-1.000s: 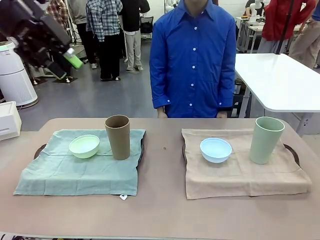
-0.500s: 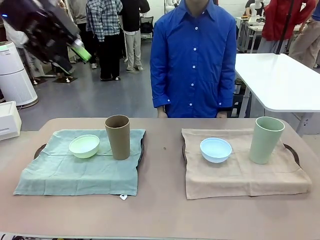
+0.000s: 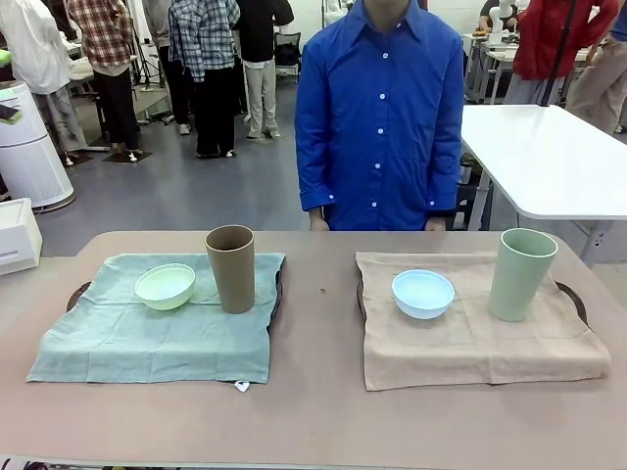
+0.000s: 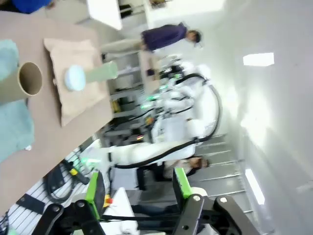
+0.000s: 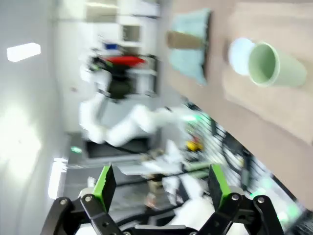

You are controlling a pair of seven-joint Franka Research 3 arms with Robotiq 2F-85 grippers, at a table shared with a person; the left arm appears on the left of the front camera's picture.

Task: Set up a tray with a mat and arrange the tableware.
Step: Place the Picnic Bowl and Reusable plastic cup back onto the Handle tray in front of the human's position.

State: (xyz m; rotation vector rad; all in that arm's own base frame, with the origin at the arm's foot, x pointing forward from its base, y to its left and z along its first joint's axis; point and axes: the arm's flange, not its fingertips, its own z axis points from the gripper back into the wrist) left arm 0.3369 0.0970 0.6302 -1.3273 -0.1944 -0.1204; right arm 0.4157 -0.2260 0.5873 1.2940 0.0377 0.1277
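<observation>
Cups: we see the brown cup (image 3: 230, 267) and pale green cup (image 3: 520, 273) upright at each mat's 2 o'clock, bowls beside them, ready for use.
Pincers: we see the left gripper (image 4: 137, 188) and right gripper (image 5: 160, 185) spread wide, holding nothing.

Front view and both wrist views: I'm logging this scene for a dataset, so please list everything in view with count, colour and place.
Table: one, brown, spans the front view.
Teal mat: one, on the left tray.
Beige mat: one, on the right tray.
Trays: two, dark, edges peeking out from under each mat.
Mint bowl: one, on the teal mat.
Brown cup: one, upright, just right of the mint bowl.
Blue bowl: one, on the beige mat.
Green cup: one, upright, right of the blue bowl.
White table: one, behind on the right.
Person: one, blue shirt, at the far side.
Left hand: open, holding nothing, high off the table.
Right hand: open, holding nothing, high off the table.
</observation>
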